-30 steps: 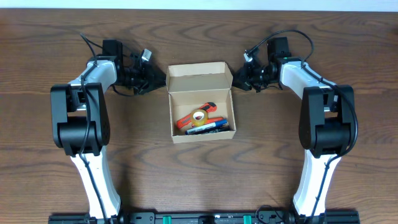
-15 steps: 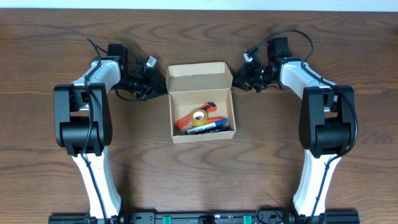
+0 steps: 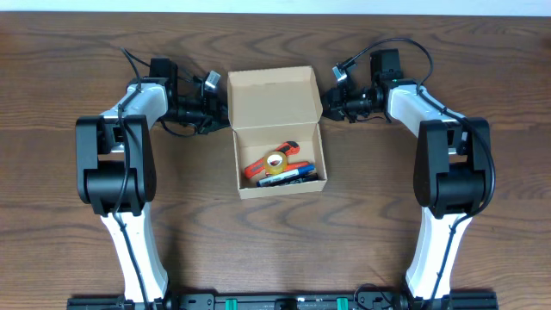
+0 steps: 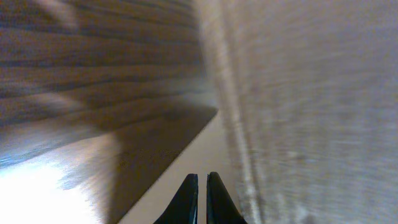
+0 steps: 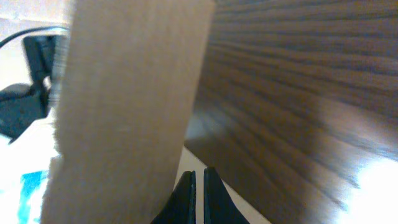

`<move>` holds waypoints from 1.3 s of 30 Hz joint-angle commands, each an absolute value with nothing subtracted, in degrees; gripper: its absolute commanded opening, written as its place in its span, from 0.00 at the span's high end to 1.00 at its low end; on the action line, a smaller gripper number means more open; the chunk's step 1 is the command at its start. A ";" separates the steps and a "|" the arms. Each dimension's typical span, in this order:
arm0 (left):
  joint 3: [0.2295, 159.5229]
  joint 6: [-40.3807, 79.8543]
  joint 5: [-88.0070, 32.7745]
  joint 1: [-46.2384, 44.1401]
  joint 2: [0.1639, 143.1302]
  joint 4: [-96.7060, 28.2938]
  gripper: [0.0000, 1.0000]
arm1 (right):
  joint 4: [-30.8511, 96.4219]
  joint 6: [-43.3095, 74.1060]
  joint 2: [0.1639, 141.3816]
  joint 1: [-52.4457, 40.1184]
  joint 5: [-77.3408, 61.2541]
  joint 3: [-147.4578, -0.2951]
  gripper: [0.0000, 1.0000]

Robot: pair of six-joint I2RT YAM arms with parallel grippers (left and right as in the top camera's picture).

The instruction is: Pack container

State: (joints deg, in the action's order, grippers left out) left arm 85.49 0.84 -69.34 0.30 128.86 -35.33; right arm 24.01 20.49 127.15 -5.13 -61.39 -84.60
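The container (image 3: 280,185) is a small tan cardboard box at the table's middle, open. Its hinged lid flap (image 3: 274,95) stands up at the back. Inside lie an orange tool (image 3: 263,164), a tape roll (image 3: 275,161), a blue marker (image 3: 293,172) and a black marker (image 3: 288,180). My left gripper (image 3: 222,110) is shut at the lid's left edge, its tips (image 4: 202,177) against the cardboard (image 4: 298,93). My right gripper (image 3: 328,105) is shut at the lid's right edge, its tips (image 5: 199,171) beside the flap (image 5: 124,93).
Dark wooden table (image 3: 275,250) all round the box. Both arm bases stand at the front left (image 3: 112,181) and front right (image 3: 452,185). A white strip (image 3: 275,7) runs along the table's far edge.
The left gripper has stayed at the lid's left edge. The lid flap has lifted and now looks taller from above. The right gripper has shifted slightly upward.
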 commanded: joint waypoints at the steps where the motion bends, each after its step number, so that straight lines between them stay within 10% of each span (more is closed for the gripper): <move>1: 85.23 -3.29 -74.56 0.27 129.75 -35.99 0.94 | 23.77 15.49 128.70 -5.72 -69.21 -84.90 0.99; 39: 85.34 -20.95 -64.07 -0.89 115.24 -54.70 0.94 | 24.36 7.60 128.70 -4.58 -78.72 -84.90 0.99</move>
State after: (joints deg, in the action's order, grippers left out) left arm 85.41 -19.77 -64.20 -0.62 116.60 -54.41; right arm 24.23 8.69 127.17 -4.89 -76.77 -84.60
